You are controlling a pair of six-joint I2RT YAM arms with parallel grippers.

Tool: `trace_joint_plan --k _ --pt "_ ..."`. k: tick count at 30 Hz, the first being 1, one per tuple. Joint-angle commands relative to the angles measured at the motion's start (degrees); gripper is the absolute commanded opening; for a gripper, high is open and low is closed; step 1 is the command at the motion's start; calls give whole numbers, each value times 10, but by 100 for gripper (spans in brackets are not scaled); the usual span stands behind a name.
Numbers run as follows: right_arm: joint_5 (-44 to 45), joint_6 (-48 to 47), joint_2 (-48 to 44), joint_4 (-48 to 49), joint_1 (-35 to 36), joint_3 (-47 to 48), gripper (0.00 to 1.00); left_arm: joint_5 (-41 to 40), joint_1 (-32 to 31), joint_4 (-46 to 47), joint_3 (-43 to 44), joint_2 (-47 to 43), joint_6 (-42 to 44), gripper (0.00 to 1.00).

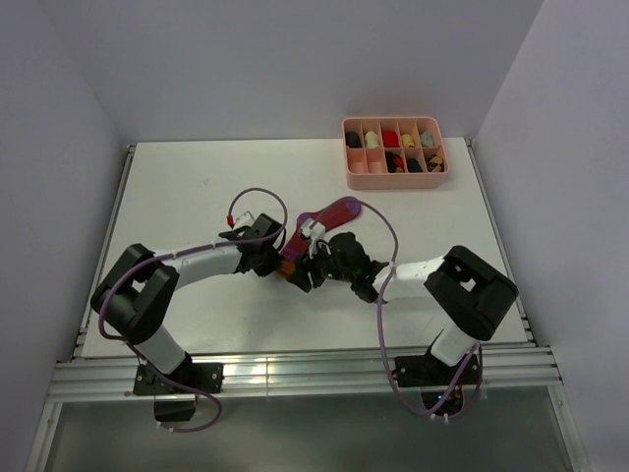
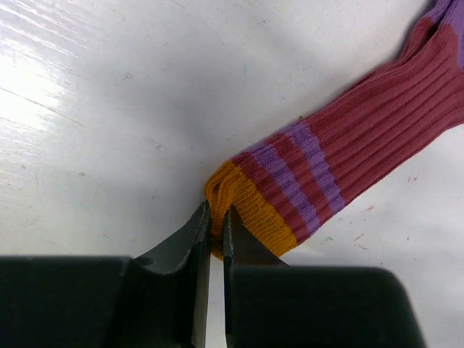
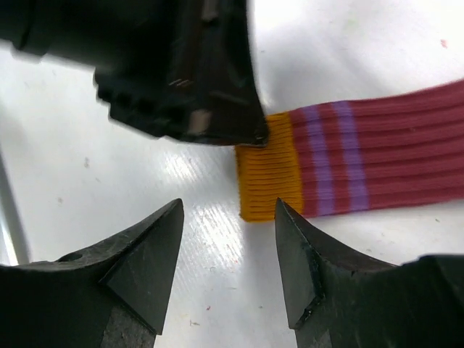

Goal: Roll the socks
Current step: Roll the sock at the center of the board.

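The roll is only at its start. The sock (image 1: 337, 210) lies flat and stretched out on the white surface (image 1: 197, 177), its orange cuff (image 3: 270, 174) at the end nearest the arms. The left hand (image 2: 216, 217) is closed on one edge of the cuff, pinching the layers together. The right hand (image 3: 228, 210) is open and empty, just short of the cuff's free corner. Next, I judge, it should ease forward and close on that corner. Then both hands would turn the cuff over toward the toe, evenly, for a tight roll.
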Motion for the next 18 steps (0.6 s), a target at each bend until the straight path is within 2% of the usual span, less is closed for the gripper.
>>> trace_joint_plan --k 1,6,18 --pt "97 -82 8 78 42 -10 61 35 6 -20 22 9 20 0" --pt "180 -143 37 91 85 -1 61 48 15 -36 33 9 31 0" --pt "265 -191 117 122 137 21 55 75 35 -50 45 8 46 0"
